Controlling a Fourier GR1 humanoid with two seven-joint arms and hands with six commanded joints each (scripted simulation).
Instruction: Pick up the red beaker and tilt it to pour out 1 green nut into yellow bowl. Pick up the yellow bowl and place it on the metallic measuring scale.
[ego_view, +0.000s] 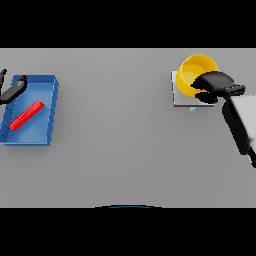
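The yellow bowl (192, 72) is at the far right, tilted with its opening toward me, over the metallic scale (181, 99). My right hand (216, 82) is shut on the bowl's near right rim, its fingers curled over the edge. I cannot tell whether the bowl rests on the scale or hangs just above it. The red beaker (27, 115) lies on its side in a blue tray (47, 85) at the far left. My left hand (13, 91) is over the tray's far left corner with its fingers relaxed, apart from the beaker. No green nut shows.
The scale has a small display (193, 108) on its near edge. My right forearm (241, 122) comes in from the right side. The grey table (120, 125) spreads wide between the tray and the scale.
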